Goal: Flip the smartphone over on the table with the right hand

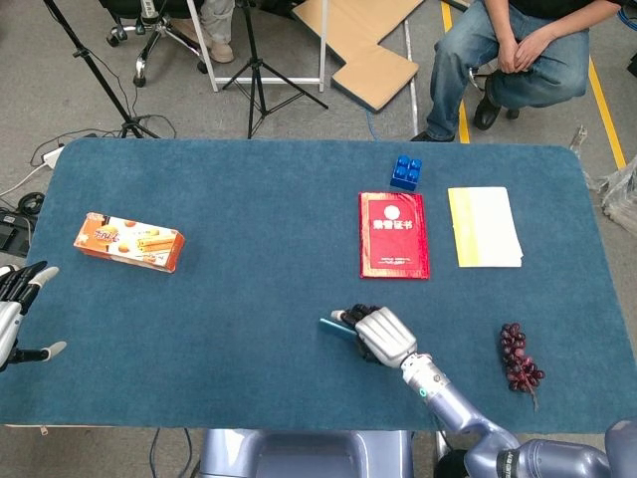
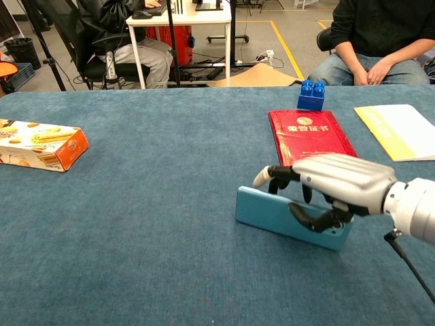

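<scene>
The smartphone (image 2: 285,216) stands tipped up on its long edge, its light-blue back facing the chest camera. From the head view the smartphone (image 1: 336,327) shows only as a thin blue strip near the table's front middle. My right hand (image 2: 333,187) grips it, fingers curled over the top edge and thumb pressed on the blue back. In the head view the right hand (image 1: 383,336) covers most of it. My left hand (image 1: 15,309) hovers with fingers spread at the table's left edge, holding nothing.
A red booklet (image 2: 312,138) lies just behind the phone, with a blue block (image 2: 311,94) beyond it and a yellow-white paper (image 2: 401,130) to the right. Grapes (image 1: 520,357) sit at the front right. A snack box (image 1: 129,241) lies far left.
</scene>
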Robot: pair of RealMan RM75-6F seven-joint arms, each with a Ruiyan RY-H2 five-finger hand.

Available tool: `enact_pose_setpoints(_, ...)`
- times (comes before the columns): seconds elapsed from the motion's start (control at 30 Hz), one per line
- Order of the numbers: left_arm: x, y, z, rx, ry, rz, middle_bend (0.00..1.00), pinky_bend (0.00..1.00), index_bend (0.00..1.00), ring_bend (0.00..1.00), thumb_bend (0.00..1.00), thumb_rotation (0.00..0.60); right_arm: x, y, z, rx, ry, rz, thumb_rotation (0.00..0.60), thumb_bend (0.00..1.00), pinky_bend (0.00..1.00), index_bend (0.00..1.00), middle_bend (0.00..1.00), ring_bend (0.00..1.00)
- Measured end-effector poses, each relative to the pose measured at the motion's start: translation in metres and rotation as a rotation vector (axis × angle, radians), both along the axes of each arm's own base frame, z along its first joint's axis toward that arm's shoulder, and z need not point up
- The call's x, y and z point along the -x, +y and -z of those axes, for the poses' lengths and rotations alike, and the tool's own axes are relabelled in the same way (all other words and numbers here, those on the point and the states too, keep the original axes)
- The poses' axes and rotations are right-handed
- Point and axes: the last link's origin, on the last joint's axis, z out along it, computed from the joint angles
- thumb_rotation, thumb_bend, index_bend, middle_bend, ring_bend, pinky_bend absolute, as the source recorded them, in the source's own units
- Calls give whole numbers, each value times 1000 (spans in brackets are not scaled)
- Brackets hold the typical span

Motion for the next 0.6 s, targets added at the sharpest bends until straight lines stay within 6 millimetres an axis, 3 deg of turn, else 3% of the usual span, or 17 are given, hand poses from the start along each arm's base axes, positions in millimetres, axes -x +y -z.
enact_pose_setpoints(0.33,0,0,2,6,2,-3,0,0,0,0,0,600,31,-35,-9,59,73,139,600,599,406,220,301,246)
enact_pose_setpoints(0.6,-1,0,1,-2,-1,0,0,0,0,0,0,600,20,-28,-43,173,45,-15,600,578,283,210,266,199)
